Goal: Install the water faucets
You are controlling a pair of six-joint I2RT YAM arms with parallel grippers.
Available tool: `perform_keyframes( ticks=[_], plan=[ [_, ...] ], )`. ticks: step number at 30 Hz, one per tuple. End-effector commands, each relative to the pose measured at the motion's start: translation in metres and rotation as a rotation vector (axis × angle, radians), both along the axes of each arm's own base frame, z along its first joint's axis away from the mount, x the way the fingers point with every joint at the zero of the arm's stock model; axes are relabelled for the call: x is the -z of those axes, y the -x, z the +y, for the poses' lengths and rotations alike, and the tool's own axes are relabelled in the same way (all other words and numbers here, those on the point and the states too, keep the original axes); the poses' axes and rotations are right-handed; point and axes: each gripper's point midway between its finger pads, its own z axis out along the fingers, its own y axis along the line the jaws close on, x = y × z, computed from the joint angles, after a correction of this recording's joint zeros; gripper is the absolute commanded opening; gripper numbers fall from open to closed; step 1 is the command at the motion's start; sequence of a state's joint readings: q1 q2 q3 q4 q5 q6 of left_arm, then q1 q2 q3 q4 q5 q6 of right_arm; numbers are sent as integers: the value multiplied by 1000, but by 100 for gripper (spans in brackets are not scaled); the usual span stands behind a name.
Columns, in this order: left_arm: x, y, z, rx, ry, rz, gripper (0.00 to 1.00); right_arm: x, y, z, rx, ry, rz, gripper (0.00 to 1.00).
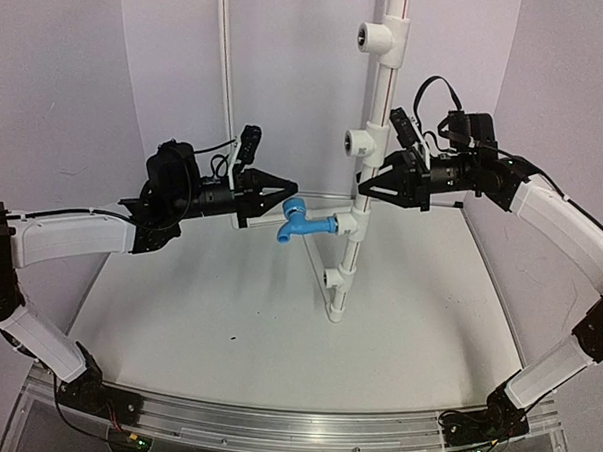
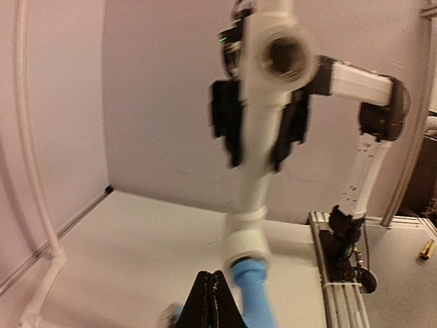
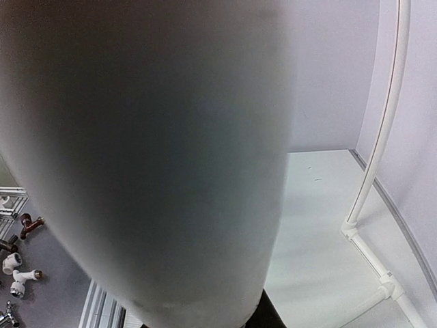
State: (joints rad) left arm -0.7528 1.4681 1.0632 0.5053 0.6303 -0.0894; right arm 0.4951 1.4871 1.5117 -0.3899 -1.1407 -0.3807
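The bright-blue faucet [image 1: 304, 224] sticks out sideways from a low tee on the upright white pipe [image 1: 380, 99], its spout pointing down. In the left wrist view the faucet [image 2: 251, 290] sits in the tee's mouth, blurred. My left gripper [image 1: 291, 189] is shut and empty, its tips [image 2: 214, 283] just left of and above the faucet. My right gripper [image 1: 366, 189] is shut on the white pipe above that tee. Its black fingers [image 2: 225, 126] flank the pipe in the left wrist view. The pipe [image 3: 150, 150] fills the right wrist view.
Two more open tees [image 1: 376, 37] [image 1: 357, 142] sit higher on the pipe. A thin white frame tube [image 1: 226, 73] runs up the back wall, and another along the floor at right [image 3: 369, 253]. Loose fittings [image 3: 17, 273] lie off the table. A metal rail [image 1: 293, 426] edges the front.
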Motion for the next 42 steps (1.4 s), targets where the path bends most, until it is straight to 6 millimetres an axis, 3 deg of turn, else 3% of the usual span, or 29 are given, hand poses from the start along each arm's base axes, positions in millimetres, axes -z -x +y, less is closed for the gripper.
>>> perform_keyframes(
  ticks=[1,5,8,12,15,19,23,28,42],
  plan=[
    [-57,59,-4,205,72,-137,0,22,-9,3,66,67,223,0],
    [-64,48,-1,136,84,-51,7,22,-10,3,71,69,223,0],
    [-64,36,3,61,65,42,27,21,-9,3,72,69,222,0],
    [-56,27,15,-22,62,171,65,20,-8,2,72,67,215,0],
    [-40,25,24,-67,56,287,80,20,-6,1,72,67,212,0],
    [-19,37,26,-16,43,380,91,24,-6,1,75,73,219,0],
    [-4,40,26,-10,16,417,98,23,-8,1,75,71,223,0],
    [-8,41,13,64,17,462,100,22,-9,2,78,71,226,0],
    [7,2,-1,-55,31,642,100,22,-8,2,78,70,229,0]
  ],
)
